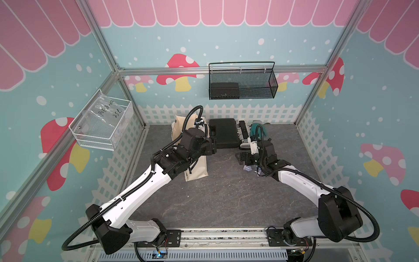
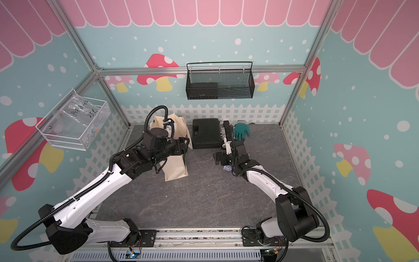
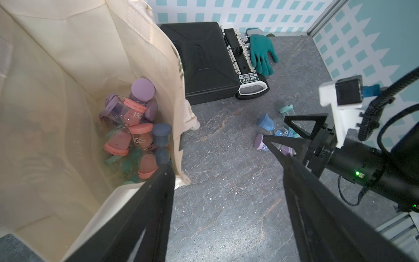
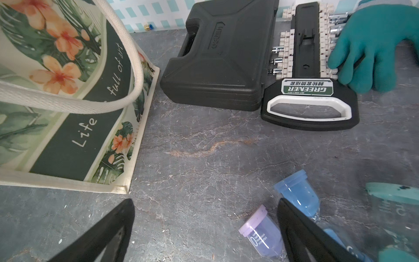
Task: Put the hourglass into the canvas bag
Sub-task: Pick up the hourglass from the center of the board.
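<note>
Scene: canvas bag (image 3: 68,68) stands open, left of left wrist frame; stiff cream fabric likely keeps mouth wide for drops. Inside, hourglasses (image 3: 138,136) piled, smooth plastic, flat capped ends. Your left end effector (image 3: 226,165) spread, empty, at bag rim. Your right end effector (image 4: 204,202) spread wide near purple hourglass (image 4: 260,233), blue hourglass (image 4: 297,192) lying on table (image 4: 204,147), lower right.

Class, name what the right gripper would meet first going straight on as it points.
Likely the bare tabletop, as the purple hourglass lies off to the right of the right gripper's line; depth is unclear.
</note>
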Controlling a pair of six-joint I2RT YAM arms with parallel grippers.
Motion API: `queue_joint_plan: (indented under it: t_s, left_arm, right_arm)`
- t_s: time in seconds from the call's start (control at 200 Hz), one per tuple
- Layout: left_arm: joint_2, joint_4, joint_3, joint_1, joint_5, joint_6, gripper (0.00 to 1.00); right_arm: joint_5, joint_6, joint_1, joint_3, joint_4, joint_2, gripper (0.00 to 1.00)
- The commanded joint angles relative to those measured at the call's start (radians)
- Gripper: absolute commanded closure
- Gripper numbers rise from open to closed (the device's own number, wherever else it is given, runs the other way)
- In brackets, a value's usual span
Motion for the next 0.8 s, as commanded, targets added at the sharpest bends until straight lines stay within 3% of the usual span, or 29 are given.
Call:
queue_joint_plan:
  t_s: [0.0, 0.21, 0.535, 0.79]
  left_arm:
    - [-0.020, 0.037, -0.023, -0.033, -0.010, -0.021, 0.24]
    - [-0.022, 0.059, -0.061, -0.075, -0.003, -0.041, 0.23]
    - [0.014, 0.094, -0.083, -0.133, 0.016, -0.061, 0.23]
    - [0.040, 0.126, -0.099, -0.146, 0.037, -0.077, 0.22]
  right_arm:
    - [-0.020, -0.013, -0.016, -0.019, 0.037, 0.027, 0.00]
    - [-0.042, -0.019, -0.037, -0.037, 0.045, 0.073, 0.00]
    - [0.031, -0.009, -0.074, -0.072, 0.008, 0.129, 0.00]
    - [-0.009, 0.003, -0.083, -0.110, -0.027, 0.133, 0.00]
